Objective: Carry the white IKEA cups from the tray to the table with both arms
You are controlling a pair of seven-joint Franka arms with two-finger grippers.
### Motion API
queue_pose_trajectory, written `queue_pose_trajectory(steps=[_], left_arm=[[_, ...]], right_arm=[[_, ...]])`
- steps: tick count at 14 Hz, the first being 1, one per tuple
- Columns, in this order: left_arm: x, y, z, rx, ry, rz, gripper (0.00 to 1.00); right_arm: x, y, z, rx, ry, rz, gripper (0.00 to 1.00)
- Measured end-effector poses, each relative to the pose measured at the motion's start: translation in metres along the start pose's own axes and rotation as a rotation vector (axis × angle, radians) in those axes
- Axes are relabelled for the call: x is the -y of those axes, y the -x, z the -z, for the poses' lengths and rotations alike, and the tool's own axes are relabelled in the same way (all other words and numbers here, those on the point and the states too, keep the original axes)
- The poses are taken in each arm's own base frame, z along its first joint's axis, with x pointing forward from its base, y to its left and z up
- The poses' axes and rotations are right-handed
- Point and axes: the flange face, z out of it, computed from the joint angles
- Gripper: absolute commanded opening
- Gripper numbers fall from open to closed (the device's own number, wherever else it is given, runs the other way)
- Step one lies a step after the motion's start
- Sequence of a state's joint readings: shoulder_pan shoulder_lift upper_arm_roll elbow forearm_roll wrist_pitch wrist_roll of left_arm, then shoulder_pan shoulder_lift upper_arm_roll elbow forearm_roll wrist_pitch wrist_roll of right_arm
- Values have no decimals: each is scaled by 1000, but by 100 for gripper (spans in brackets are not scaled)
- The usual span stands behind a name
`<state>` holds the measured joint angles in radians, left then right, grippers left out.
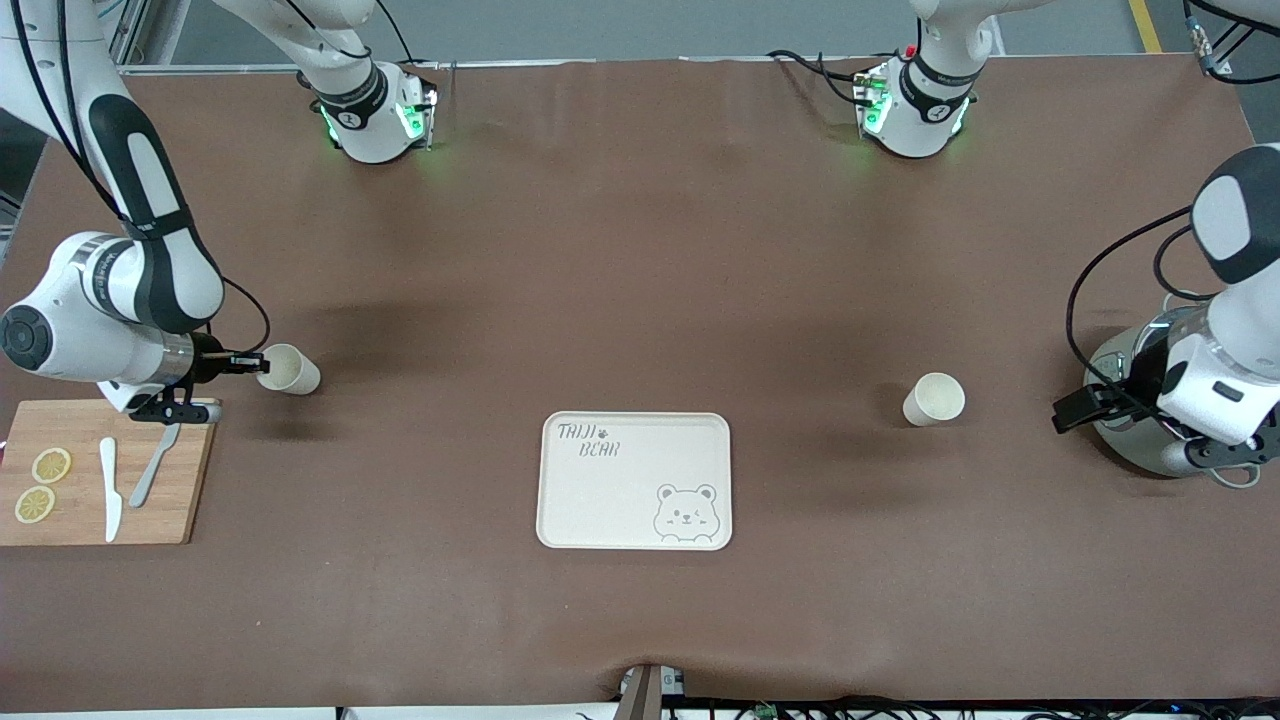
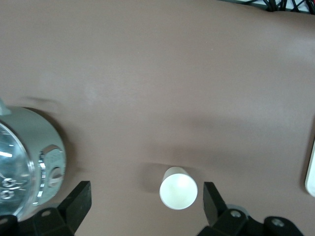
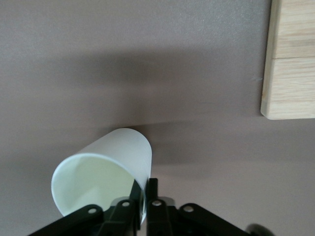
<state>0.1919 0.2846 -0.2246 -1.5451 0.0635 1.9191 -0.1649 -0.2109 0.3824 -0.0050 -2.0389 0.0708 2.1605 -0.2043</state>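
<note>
The right gripper (image 1: 250, 364) pinched the rim of one white IKEA cup (image 1: 290, 369) at the right arm's end of the table, one finger inside the mouth and one outside, as the right wrist view showed (image 3: 142, 201). That cup (image 3: 106, 172) tilted beside the wooden cutting board (image 1: 150, 520), which carried two lemon slices (image 1: 42, 484), a white knife (image 1: 109, 487) and a grey knife (image 1: 153, 466).

The second white IKEA cup (image 1: 934, 399) stood on the brown table (image 1: 640, 250), at about two o'clock from the bear-printed tray (image 1: 600, 500). The left gripper (image 1: 1075, 411) hung over the table at three o'clock from this cup, near a silver round device (image 1: 1130, 400). Its fingers (image 2: 76, 201) were spread wide and apart from the cup (image 2: 178, 188).
</note>
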Motion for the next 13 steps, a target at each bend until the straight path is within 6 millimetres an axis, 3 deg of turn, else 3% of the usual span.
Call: queue_pose_trajectory(steps=[5,7,9,13], left_arm=[[13,25,71,-12,-28,-68,100],[12,39,95,-9,-39,-68,100],[12,47,108,-6,-45,-68,100],[12,51,138,-44,-46,-65,100]], right_arm=[[3,1,16,19,-5,5,100],[7,-5,61,67,-18,16,100],[16,-15,125,54,-16,36,100],[30,-22,222,-28,0,63,100]])
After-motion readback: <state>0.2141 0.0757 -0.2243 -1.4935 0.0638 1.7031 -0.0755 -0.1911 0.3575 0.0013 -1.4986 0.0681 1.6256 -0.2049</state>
